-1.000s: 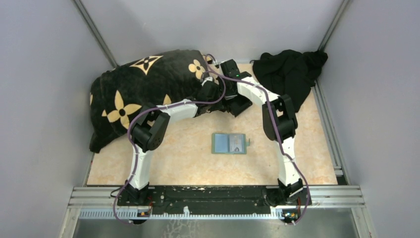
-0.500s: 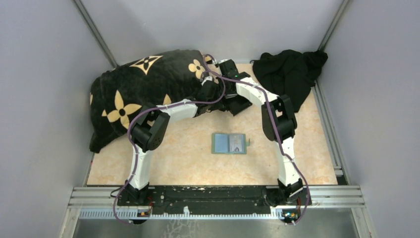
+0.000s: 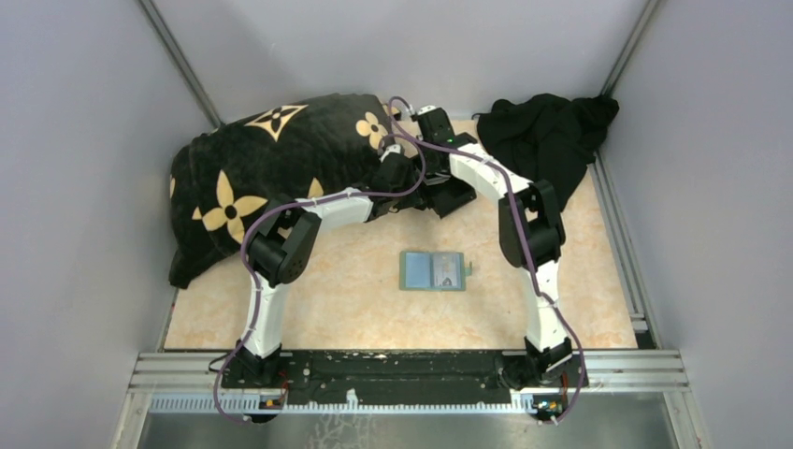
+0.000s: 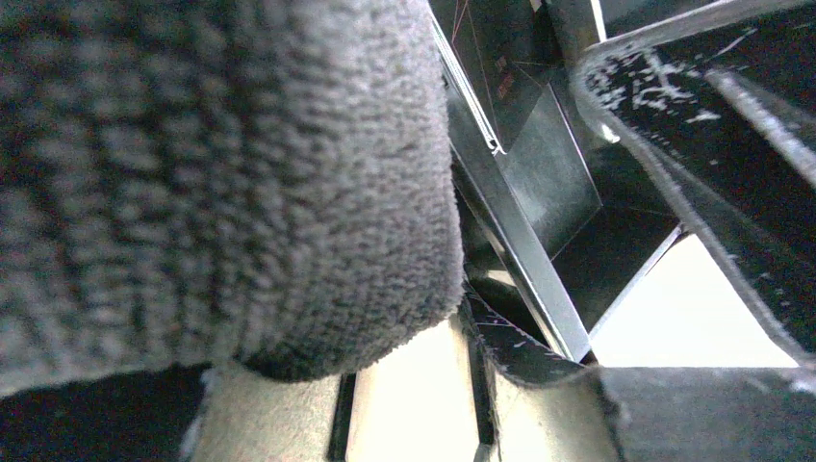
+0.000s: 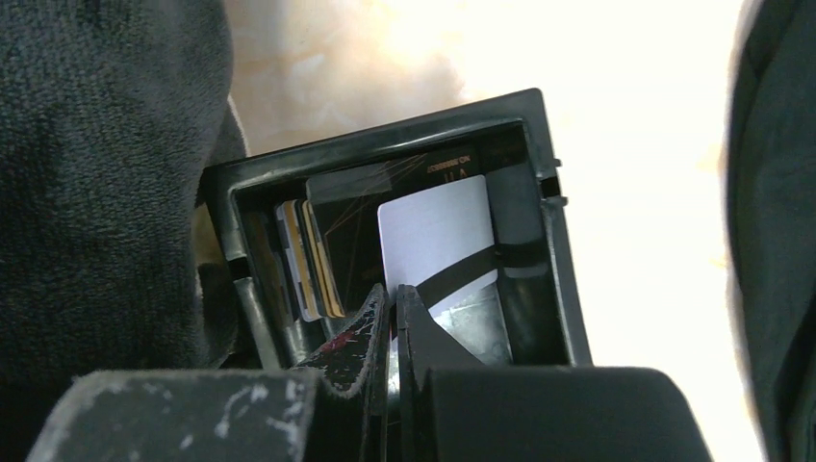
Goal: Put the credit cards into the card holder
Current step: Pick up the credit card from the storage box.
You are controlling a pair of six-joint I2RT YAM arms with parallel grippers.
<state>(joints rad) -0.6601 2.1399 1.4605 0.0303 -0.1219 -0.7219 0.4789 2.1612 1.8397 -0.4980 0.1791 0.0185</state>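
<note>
Right arm [image 3: 486,178] has shifted a little: wrist edged toward the far wall, elbow slid slightly nearer the right side. Its claw has closed since a second ago. Left arm [image 3: 323,210], holder and both fabrics unchanged.

Right gripper [image 5: 393,296]: fingers pressed together inside the box [image 5: 534,241], pinching the lower left corner of a white card [image 5: 438,231] with a dark diagonal stripe. The card overlaps a dark card in the middle of the box. More cards [image 5: 308,260] stand on edge along the box's left wall, gold and pale edges showing.

Left gripper [image 3: 404,178]: reaching to the box's left side, right against the blanket [image 3: 271,168]. In the wrist view, blanket pile fills the left and one scuffed finger [image 4: 693,135] crosses the upper right. Cannot tell whether the claw is apart, together or holding anything.

Holder [image 3: 433,270]: lies open and flat mid-table, between the two arms, well apart from both grippers and the box. A pale patch shows on its right half.

Table [image 3: 355,299]: pale peach, marbled. The black blanket with gold flower prints is heaped over the far left corner. A black cloth [image 3: 547,131] is bunched at the far right corner. Plain grey walls [image 3: 84,187] on three sides, and a metal rail [image 3: 402,360] along the near edge carries both bases.
</note>
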